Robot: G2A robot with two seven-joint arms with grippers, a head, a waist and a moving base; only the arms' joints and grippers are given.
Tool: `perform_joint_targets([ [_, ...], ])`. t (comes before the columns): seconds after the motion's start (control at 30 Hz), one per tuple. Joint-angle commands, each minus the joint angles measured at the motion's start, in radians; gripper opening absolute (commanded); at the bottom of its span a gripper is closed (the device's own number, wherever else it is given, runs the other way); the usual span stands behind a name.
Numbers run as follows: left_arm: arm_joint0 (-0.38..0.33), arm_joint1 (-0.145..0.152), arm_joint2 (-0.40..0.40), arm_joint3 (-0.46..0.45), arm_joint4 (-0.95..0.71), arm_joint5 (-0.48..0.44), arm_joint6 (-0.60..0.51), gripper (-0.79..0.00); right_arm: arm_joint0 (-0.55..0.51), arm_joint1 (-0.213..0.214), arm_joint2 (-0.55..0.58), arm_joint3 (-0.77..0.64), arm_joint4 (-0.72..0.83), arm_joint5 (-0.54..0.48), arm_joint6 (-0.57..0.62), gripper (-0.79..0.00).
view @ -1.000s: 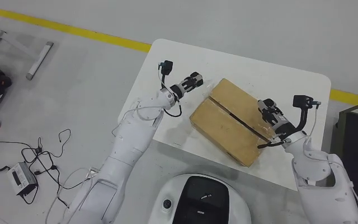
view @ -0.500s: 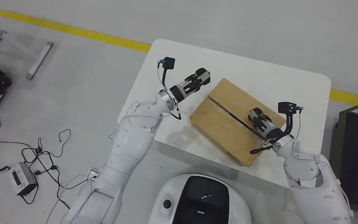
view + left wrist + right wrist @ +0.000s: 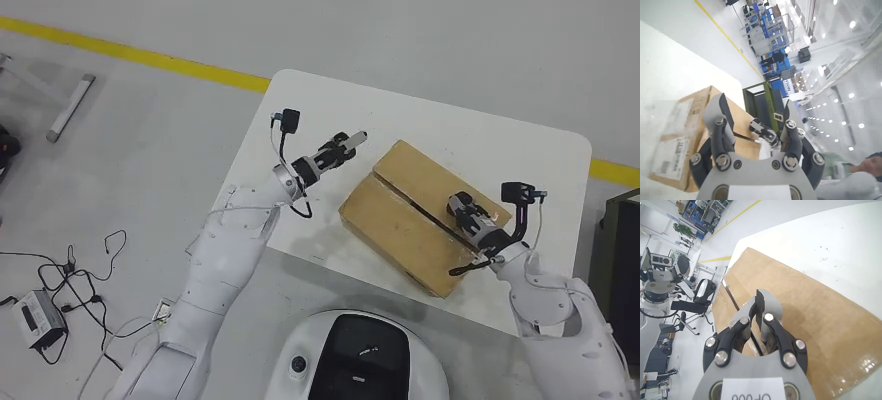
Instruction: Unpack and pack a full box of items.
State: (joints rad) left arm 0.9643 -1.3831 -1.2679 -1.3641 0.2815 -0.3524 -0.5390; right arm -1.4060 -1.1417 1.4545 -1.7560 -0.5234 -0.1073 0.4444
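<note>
Cardboard box [image 3: 432,182] sits on the white counter [image 3: 480,120], turned at an angle to the counter's edges and nearer the robot's side than the far side. Both top flaps lie flat and meet along a seam [image 3: 415,207] that runs the length of the lid. In the right wrist view a thin dark gap shows along that seam. White printed labels [image 3: 672,157] are stuck on the side of the box that faces the left arm.

The left hand [image 3: 353,139] hangs over the bare counter near the left end of the box, apart from it. Its fingers [image 3: 724,108] are spread wide with nothing between them, and they point toward the box.

The right hand [image 3: 461,203] is over the lid at the box's right end, just beside the seam. Its two pads [image 3: 758,306] are pressed together and hold nothing. Whether the tips touch the cardboard I cannot tell.

On the grey floor a yellow line [image 3: 150,57] runs past the far side of the counter. A grey bar [image 3: 70,108] and a tangle of black cables [image 3: 75,285] lie to the left. A green metal frame [image 3: 758,94] stands beyond the counter's right end.
</note>
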Motion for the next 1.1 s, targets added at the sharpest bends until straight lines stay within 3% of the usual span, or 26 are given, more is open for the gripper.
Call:
perform_joint_targets([
  [0.0,0.006,0.006,0.011,0.011,0.279,0.0,0.011,0.0,-0.001,0.0,0.002,-0.003,0.0,-0.002,-0.001,-0.785],
  [0.13,-0.002,0.023,0.061,0.052,0.694,-0.017,0.106,0.0,0.005,0.001,-0.004,-0.002,-0.011,-0.008,0.003,-0.785],
  [0.23,0.004,0.025,0.088,0.081,0.827,-0.012,0.252,0.0,0.008,-0.001,-0.017,-0.006,-0.01,-0.012,0.005,-0.785],
  [0.4,-0.01,0.017,0.115,0.181,0.865,0.002,0.422,0.0,0.021,-0.009,-0.088,-0.006,-0.03,-0.05,-0.021,-0.785],
  [0.53,-0.041,0.006,0.116,0.245,0.77,-0.038,0.498,0.0,0.041,-0.017,-0.149,0.025,-0.078,-0.034,-0.042,-0.785],
  [0.73,-0.076,-0.005,0.133,0.3,0.667,-0.108,0.482,0.0,0.082,-0.027,-0.207,0.103,-0.128,0.001,-0.055,-0.785],
  [1.07,-0.076,-0.007,0.135,0.308,0.647,-0.109,0.47,0.0,0.104,-0.033,-0.221,0.139,-0.134,0.023,-0.054,-0.785],
])
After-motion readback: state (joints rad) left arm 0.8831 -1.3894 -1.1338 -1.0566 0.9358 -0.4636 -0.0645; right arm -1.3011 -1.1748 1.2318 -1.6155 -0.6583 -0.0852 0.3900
